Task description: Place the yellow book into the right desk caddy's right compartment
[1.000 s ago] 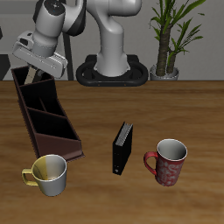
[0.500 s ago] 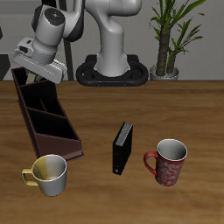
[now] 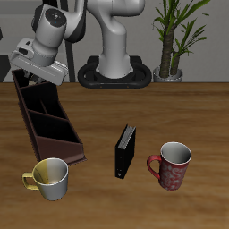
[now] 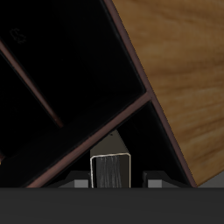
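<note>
The pincer (image 3: 29, 79) hangs over the back end of the right desk caddy (image 3: 46, 123), at the section farthest from the counter's front edge. In the exterior view the arm's wrist housing hides most of the fingers, so their spacing cannot be read there.

In the wrist view the yellow book (image 4: 109, 171) stands on end directly between the two fingers (image 4: 79, 183). Its greyish page edges face the camera and a thin pale cover line borders them. A clear gap shows between the book and the right finger, so the pincer is not pinching the yellow book. Only the end nearest the camera is visible; the rest is cut off by the dark pincer body.

The book's end points down into the caddy interior. A brown partition (image 4: 96, 140) runs diagonally across the wrist view just beyond the book, and the caddy's outer wall meets it beside the book. The compartment floor is too dark to show whether the book touches it.

The counter (image 3: 179, 112) also carries:
- a black book (image 3: 126, 150), standing on its edge near the middle;
- a red mug (image 3: 172, 165), beside the black book;
- a pale yellow mug (image 3: 49, 178), just off the caddy's front end.
</note>
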You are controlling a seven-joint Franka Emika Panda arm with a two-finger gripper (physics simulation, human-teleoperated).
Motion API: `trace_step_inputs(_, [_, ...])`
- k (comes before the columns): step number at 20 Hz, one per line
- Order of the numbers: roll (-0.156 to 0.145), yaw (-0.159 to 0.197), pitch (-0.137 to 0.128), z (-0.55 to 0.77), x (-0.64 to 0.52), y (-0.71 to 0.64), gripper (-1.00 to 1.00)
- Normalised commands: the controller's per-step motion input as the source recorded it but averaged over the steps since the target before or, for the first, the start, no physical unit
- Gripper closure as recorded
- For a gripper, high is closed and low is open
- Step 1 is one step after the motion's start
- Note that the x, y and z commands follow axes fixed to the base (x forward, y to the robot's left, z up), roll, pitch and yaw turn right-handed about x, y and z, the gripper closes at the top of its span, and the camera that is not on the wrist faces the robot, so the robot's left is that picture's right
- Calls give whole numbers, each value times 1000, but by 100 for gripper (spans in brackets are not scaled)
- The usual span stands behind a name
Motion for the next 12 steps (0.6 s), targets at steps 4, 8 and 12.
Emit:
trace_step_inputs(4, [-15,1,-56,300,-48,68,-100])
trace_step_inputs(8, [1,9,-38,218,44,88,-100])
trace_step_inputs(12, [26,24,-63,453,78,249,-100])
